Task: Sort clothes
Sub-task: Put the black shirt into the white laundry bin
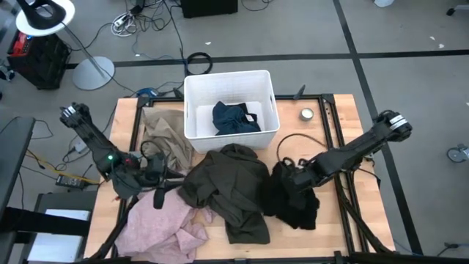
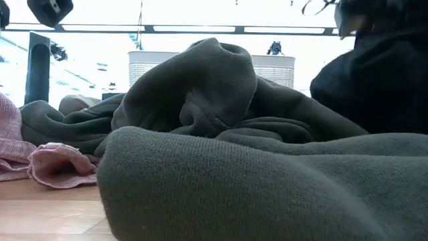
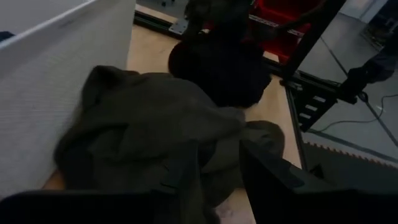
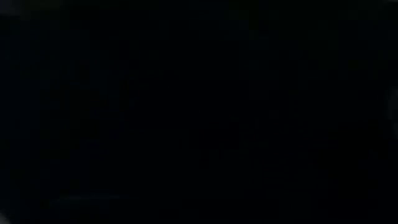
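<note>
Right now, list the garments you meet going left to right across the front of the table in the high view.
pink garment → olive green garment → black garment, where the right gripper sits. The left gripper is at the pink garment's upper edge.

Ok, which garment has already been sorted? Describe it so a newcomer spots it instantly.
Find the white bin at the table's far edge, in the middle. The dark teal blue garment lies crumpled inside it. It is the only garment in the bin; the others lie on the wooden tabletop.
</note>
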Available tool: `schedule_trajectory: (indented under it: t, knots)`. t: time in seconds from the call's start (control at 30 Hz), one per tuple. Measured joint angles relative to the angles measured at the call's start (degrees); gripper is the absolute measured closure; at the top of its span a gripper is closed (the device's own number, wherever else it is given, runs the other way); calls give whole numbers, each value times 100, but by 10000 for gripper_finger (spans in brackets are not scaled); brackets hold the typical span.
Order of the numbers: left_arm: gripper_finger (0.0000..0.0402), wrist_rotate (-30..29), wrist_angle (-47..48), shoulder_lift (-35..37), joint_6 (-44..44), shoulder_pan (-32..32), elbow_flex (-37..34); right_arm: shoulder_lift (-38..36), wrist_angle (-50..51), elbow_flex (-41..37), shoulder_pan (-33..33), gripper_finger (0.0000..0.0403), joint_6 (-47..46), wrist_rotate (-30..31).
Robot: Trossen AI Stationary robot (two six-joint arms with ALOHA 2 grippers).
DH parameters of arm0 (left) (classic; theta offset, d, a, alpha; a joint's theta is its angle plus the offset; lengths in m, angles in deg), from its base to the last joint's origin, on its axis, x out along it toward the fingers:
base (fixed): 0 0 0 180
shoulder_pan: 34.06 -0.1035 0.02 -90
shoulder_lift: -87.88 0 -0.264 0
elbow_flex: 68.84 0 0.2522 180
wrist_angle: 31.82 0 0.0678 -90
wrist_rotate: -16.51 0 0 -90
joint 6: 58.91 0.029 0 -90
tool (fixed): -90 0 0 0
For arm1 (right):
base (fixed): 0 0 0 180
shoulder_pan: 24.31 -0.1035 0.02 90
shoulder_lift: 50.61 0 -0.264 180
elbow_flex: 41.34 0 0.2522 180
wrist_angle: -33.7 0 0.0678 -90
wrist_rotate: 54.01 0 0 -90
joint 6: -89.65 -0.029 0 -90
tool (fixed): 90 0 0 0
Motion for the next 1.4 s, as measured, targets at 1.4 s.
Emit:
schedule_trajectory:
  t: [1.4]
  knots:
    - [276, 244, 1535, 593, -12, -13, 0, 1177, -567, 7602, 2339, 381, 4871, 2765]
